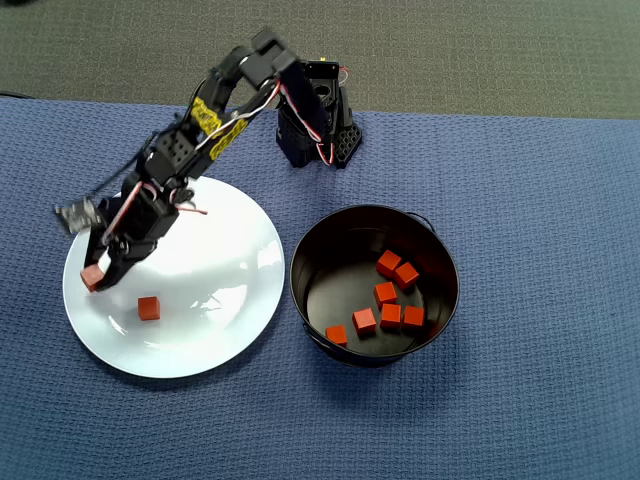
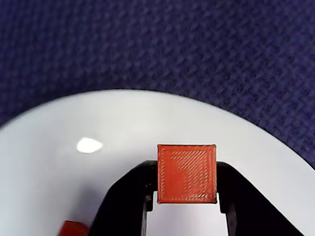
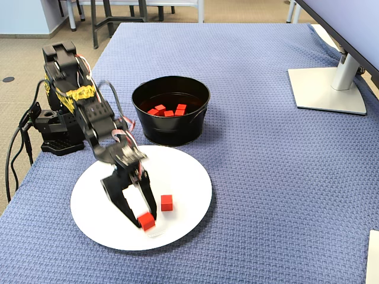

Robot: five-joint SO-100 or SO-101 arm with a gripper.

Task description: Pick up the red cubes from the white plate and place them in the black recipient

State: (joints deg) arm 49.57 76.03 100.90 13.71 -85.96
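My gripper is shut on a red cube over the left edge of the white plate. In the wrist view the black fingers press both sides of this cube, with the plate beneath. Whether the cube touches the plate, I cannot tell. A second red cube lies loose on the plate, to the right of the gripper. The fixed view shows the held cube and the loose one close together. The black recipient stands right of the plate and holds several red cubes.
The arm's base stands behind the plate and pot on the blue cloth. A monitor stand sits at the far right in the fixed view. The table's left edge runs near the base.
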